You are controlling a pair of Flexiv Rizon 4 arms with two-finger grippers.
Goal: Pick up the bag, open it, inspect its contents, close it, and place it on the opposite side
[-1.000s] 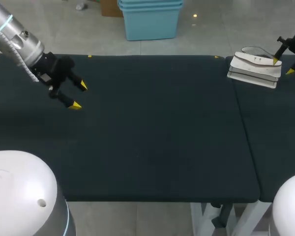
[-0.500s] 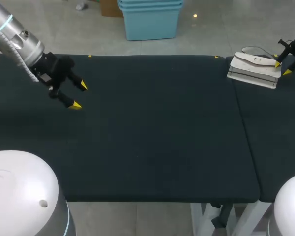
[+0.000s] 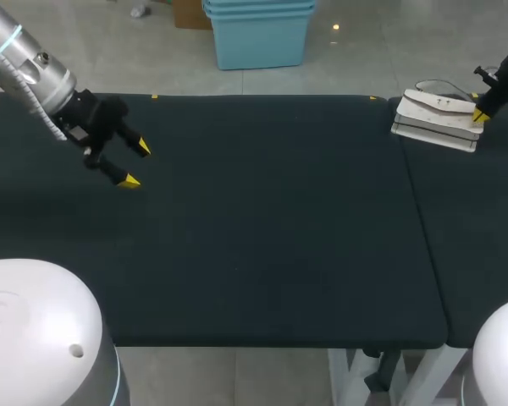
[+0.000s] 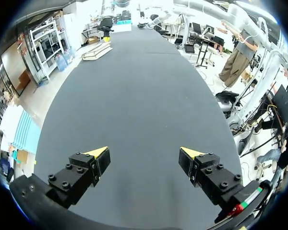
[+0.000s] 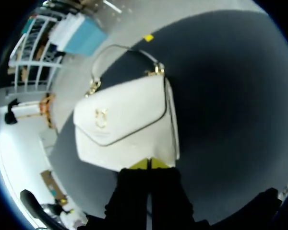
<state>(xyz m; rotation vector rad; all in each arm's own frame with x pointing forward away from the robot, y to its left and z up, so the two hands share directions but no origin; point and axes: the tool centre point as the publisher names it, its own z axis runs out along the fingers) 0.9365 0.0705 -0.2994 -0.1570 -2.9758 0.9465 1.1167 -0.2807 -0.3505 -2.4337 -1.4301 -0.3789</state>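
Observation:
A white handbag (image 3: 436, 118) with a gold clasp and a thin loop handle lies flat at the far right of the dark table. In the right wrist view the handbag (image 5: 125, 120) lies just ahead of my right gripper (image 5: 149, 164). Its yellow tips are pressed together, shut, at the bag's near edge, and I cannot see anything pinched between them. From above, that right gripper (image 3: 481, 114) sits at the bag's right end. My left gripper (image 3: 135, 165) hovers open over the far left of the table, nothing between its fingers (image 4: 97, 154). The handbag (image 4: 97, 51) shows small far ahead of it.
The dark table (image 3: 262, 220) stretches between the two arms with nothing on it but the bag. A seam (image 3: 416, 194) splits the tabletop into a wide left part and a narrow right part, and the bag straddles the seam's far end.
My right gripper's fingers have closed from well apart to shut at the bag's right end. The left arm and the bag have not moved.

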